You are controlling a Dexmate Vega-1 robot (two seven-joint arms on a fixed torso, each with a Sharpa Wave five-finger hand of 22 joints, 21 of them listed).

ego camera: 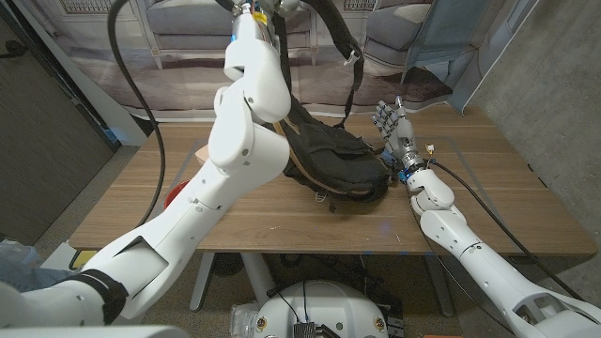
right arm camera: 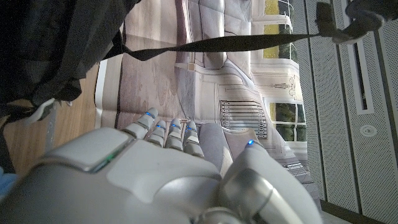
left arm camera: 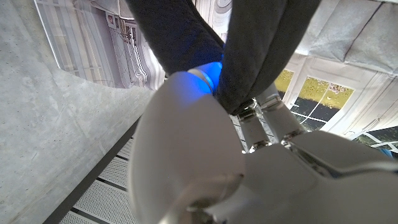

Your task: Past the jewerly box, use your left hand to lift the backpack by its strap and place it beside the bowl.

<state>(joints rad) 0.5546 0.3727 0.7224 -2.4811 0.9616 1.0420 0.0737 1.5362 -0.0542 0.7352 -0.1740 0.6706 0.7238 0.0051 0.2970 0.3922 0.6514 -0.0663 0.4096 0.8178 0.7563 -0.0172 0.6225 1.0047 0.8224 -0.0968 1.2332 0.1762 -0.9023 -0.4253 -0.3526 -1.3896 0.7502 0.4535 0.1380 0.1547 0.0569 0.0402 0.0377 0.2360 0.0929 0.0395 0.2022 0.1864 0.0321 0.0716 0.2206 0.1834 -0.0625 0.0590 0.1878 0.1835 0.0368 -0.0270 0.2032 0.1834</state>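
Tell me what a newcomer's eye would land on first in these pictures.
The dark backpack at the middle of the wooden table, its strap pulled up by the raised left hand. Next, the right hand standing open just beside the backpack's right side.

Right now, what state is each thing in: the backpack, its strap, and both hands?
backpack: partly raised, its lower end on the table
strap: pulled taut upward
left hand: raised high, holds the strap
right hand: upright beside the backpack, holds nothing
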